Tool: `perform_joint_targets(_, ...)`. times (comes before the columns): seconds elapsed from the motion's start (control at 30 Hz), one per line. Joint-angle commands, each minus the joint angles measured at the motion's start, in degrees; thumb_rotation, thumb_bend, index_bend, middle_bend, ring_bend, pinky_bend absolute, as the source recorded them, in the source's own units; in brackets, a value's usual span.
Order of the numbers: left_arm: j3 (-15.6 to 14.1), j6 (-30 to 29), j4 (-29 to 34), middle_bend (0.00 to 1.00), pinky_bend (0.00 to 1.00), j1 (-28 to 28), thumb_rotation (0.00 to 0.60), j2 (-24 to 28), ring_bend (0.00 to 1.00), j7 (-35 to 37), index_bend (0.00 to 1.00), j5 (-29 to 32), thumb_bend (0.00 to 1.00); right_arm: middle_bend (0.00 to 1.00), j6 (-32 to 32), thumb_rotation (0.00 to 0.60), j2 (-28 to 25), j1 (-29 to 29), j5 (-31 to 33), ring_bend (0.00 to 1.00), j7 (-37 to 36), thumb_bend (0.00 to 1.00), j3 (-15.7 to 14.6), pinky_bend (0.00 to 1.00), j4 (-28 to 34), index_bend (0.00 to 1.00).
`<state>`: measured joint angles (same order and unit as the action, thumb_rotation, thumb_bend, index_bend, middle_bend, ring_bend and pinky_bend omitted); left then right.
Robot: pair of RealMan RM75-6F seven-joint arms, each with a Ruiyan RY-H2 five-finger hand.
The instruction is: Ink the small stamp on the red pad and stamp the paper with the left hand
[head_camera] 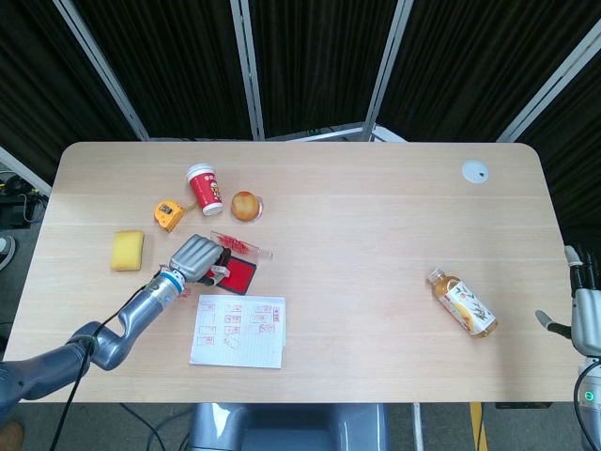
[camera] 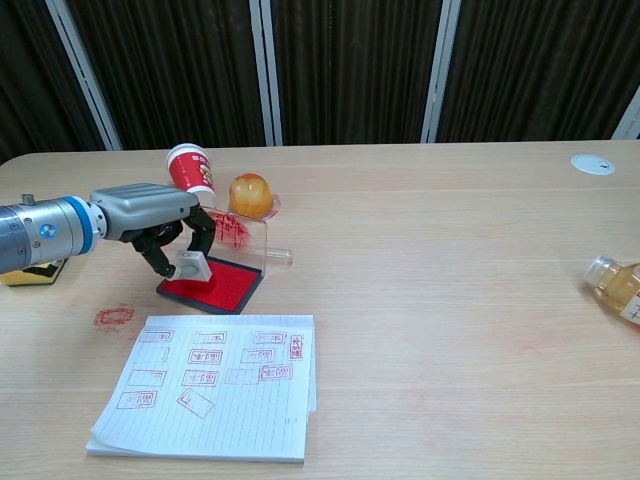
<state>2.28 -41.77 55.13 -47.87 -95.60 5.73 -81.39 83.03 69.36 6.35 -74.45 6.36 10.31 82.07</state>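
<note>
At the far left of the desk [head_camera: 376, 244] lies a yellow sponge [head_camera: 128, 250], with a small yellow tape measure [head_camera: 168, 214] just beyond it. The left hand [camera: 160, 225] reaches in from that side, fingers curled down around the small stamp [camera: 193, 265], a pale grey little block pinched between the fingertips. The stamp sits over the left side of the red pad [camera: 218, 283]; whether its face touches the ink or hangs just above it, I cannot tell from here. The red pad is a flat red square in a dark tray, its clear lid [camera: 240, 236] standing up at the back, smeared with red. On the bare wood left of the pad is a stray red stamp mark [camera: 114, 316].

Just in front of the pad lies the paper [camera: 211, 385], a lined pad already carrying a scatter of red rectangular prints. Behind the ink pad stand a red and white cup [camera: 189, 168] and, to its right, a round orange pastry [camera: 251, 194] in clear wrap.

Well over to the right, a bottle of tea [head_camera: 462, 303] lies on its side, and a small white disc [head_camera: 474, 171] sits near the far corner. The right hand [head_camera: 586, 310] hangs off the right edge of the desk, holding nothing, its fingers loosely apart.
</note>
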Motion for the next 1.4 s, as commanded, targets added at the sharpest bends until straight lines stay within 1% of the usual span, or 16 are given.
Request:
perform_joint_targets(0.03, 0.09, -0.13, 0.33, 0.54, 0.81, -0.06, 0.6, 0.32, 0.77, 0.11, 0.6, -0.09, 0.39, 0.0, -0.03, 0.6, 0.01, -0.01, 0.03, 0.0, -0.01, 0.0, -0.01, 0.0, -0.01, 0.0)
perform_joint_targets(0.17, 0.36, -0.45, 1.49, 0.54, 0.81, -0.16, 0.6, 1.12, 0.77, 0.07, 0.6, -0.11, 0.39, 0.0, -0.02, 0.6, 0.02, 0.0, 0.03, 0.0, -0.01, 0.0, 0.0, 0.0, 0.0, 0.0)
perform_joint_targets(0.37, 1.19, -1.78, 6.49, 0.54, 0.81, -0.21, 0.6, 4.61, 0.77, -0.69, 0.6, -0.07, 0.39, 0.0, -0.2, 0.6, 0.04, 0.03, 0.09, 0.0, -0.03, 0.0, -0.04, 0.0, -0.07, 0.0)
perform_joint_targets(0.5, 2.0, -3.81, 12.82, 0.54, 0.81, 0.15, 0.6, 8.77, 0.77, -1.18, 0.6, -0.27, 0.39, 0.0, -0.07, 0.6, -0.08, -0.02, -0.05, 0.0, -0.24, 0.0, -0.05, 0.0, 0.14, 0.0)
perform_joint_targets(0.63, 2.0, -4.82, 19.04, 0.54, 0.81, 0.55, 0.6, 12.47, 0.77, -2.36, 0.6, -0.53, 0.39, 0.0, 0.03, 0.6, -0.22, -0.09, -0.13, 0.0, -0.44, 0.0, -0.04, 0.0, 0.37, 0.0)
perform_joint_targets(0.73, 1.57, -5.42, 23.08, 0.54, 0.81, 0.83, 0.6, 14.53, 0.77, -3.71, 0.61, -1.09, 0.39, 0.0, 0.1, 0.6, -0.32, -0.13, -0.18, 0.0, -0.6, 0.0, -0.03, 0.0, 0.5, 0.0)
perform_joint_targets(0.87, 0.08, -6.21, 29.17, 0.54, 0.81, 1.29, 0.6, 16.66, 0.77, -6.75, 0.61, -2.76, 0.39, 0.0, -0.01, 0.6, -0.41, -0.11, -0.16, 0.0, -0.78, 0.0, -0.02, 0.0, 0.58, 0.0)
perform_joint_targets(0.97, -0.93, -6.83, 31.98, 0.54, 0.81, 1.65, 0.6, 16.93, 0.77, -8.74, 0.61, -3.88, 0.39, 0.0, -0.15, 0.6, -0.47, -0.11, -0.03, 0.0, -0.95, 0.0, 0.02, 0.0, 0.53, 0.0)
perform_joint_targets(1.2, -3.25, -7.27, 35.78, 0.54, 0.81, 2.15, 0.6, 16.07, 0.77, -12.09, 0.61, -6.38, 0.39, 0.0, -0.35, 0.6, -0.56, -0.12, 0.34, 0.0, -1.33, 0.0, 0.18, 0.0, 0.29, 0.0)
perform_joint_targets(1.4, -4.6, -6.56, 37.93, 0.54, 0.81, 2.98, 0.6, 14.85, 0.77, -15.14, 0.61, -5.42, 0.39, 0.0, -0.73, 0.6, -0.63, -0.14, 0.79, 0.0, -1.62, 0.0, 0.26, 0.0, -0.01, 0.0)
